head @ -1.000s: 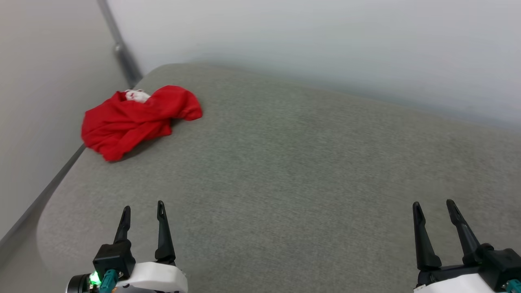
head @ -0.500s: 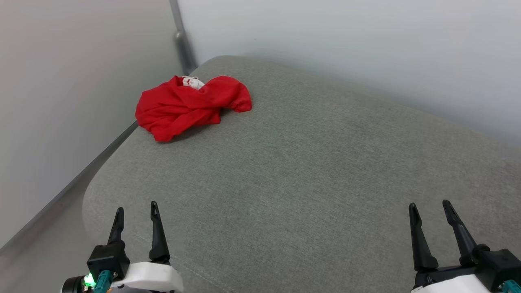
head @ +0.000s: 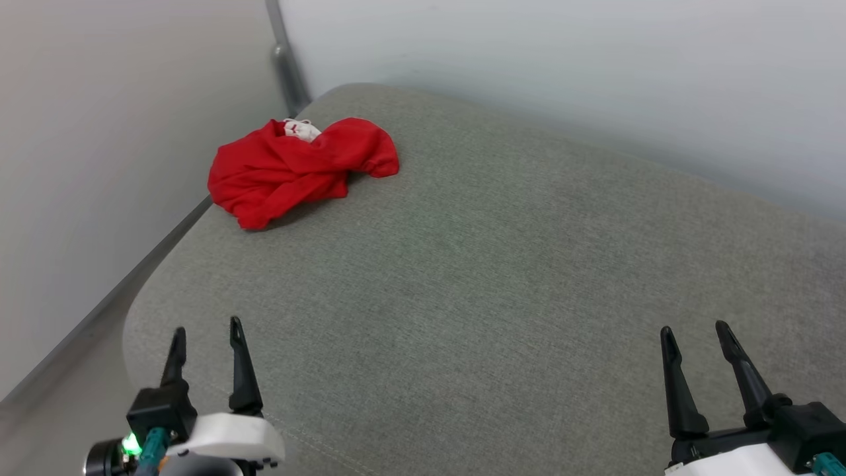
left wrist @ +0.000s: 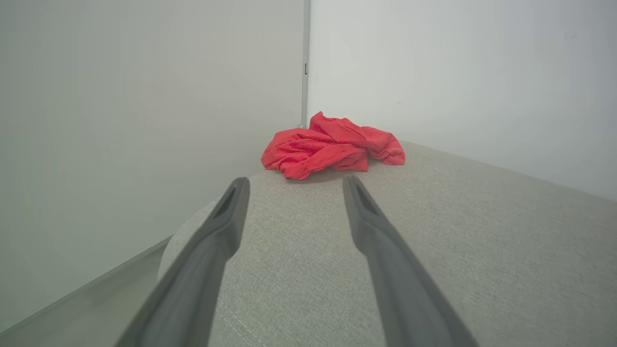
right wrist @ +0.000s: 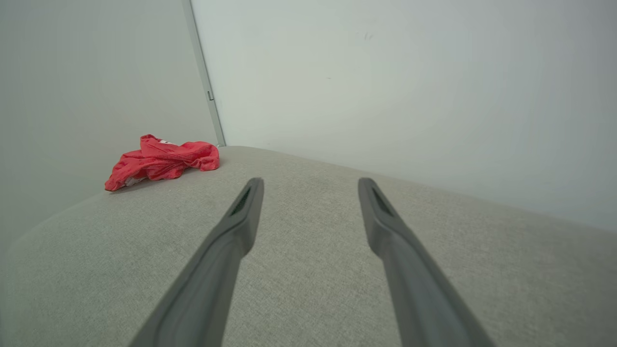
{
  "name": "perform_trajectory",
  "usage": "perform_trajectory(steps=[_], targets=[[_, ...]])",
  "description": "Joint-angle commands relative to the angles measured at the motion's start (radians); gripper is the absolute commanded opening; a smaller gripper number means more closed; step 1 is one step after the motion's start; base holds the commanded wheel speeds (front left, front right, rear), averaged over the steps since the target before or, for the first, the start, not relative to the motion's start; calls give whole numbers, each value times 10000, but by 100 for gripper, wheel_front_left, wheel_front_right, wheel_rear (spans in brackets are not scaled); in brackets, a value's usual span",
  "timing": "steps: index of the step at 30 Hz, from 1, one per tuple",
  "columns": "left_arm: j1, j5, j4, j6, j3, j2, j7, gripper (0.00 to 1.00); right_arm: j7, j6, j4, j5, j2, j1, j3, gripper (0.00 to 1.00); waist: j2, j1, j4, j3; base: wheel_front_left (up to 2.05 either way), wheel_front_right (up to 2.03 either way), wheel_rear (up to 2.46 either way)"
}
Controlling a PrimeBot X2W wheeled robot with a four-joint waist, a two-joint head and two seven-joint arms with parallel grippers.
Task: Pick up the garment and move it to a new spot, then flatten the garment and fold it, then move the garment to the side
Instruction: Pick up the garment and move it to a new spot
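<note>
EMPTY-HANDED AT THE START: The robot's left gripper (head: 206, 325), its two dark fingers spread apart and holding nothing, hovers over the near left corner of a grey upholstered cushion (head: 476, 284). The right gripper (head: 692, 326), likewise spread and empty, hangs above the cushion's near right side. Well apart from both, at the far left corner of the cushion, lies the garment (head: 297, 168), a red T-shirt crumpled into a loose heap. A white patch (head: 302, 129) shows at its far edge, and no lettering can be read in the folds. The heap sits near the cushion's left edge, close to where two pale walls meet at a grey upright strip (head: 285, 63). Seen along the left gripper's fingers, the shirt lies almost straight ahead, beyond the fingertips. Seen along the right gripper's fingers, it lies far off to the left.

The job appears to be at its opening step, the pick-up, since the shirt is not yet grasped, flattened or folded. The next move looks to call for a long forward reach, most readily by the left arm, which is nearer and better lined up. That arm would need to bring its parted fingers down over a raised fold and close on enough cloth to lift the bundle. The wide stretch of cushion toward the middle seems a likely place to lay it out.
</note>
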Motion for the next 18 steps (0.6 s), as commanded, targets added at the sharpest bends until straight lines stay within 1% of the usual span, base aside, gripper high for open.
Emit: perform_trajectory(steps=[1, 3, 6, 10, 14, 18], targets=[[-291, 139, -18, -84, 112, 17, -28, 100, -21, -7, -72, -51, 4, -138, -6, 100, 0, 0, -138, 99, 0, 0, 0], [-558, 171, -4, -213, 264, 28, -28, 100, -21, -7, -116, -124, 6, -201, -26, 100, 0, 0, -278, 221, 0, 0, 0], [-1207, 249, 90, -442, 535, 229, -28, 100, -21, -7, -186, -244, 6, -312, -32, 100, 0, 0, -475, 465, 0, 0, 0], [-2392, -82, 257, -847, 1083, 511, -28, 100, -21, -7, -313, -456, 4, -528, -70, 100, 0, 0, -772, 966, 0, 0, 0], [-3853, -286, 769, -1247, 1590, 1066, -28, 100, -21, -7, -482, -797, 6, -830, -228, 100, 0, 0, -1054, 1651, 0, 0, 0], [-5270, -244, 1122, -1454, 1817, 1524, -26, 100, -21, -7, -697, -1208, 4, -1149, -337, 100, 0, 0, -1323, 2448, 0, 0, 0]])
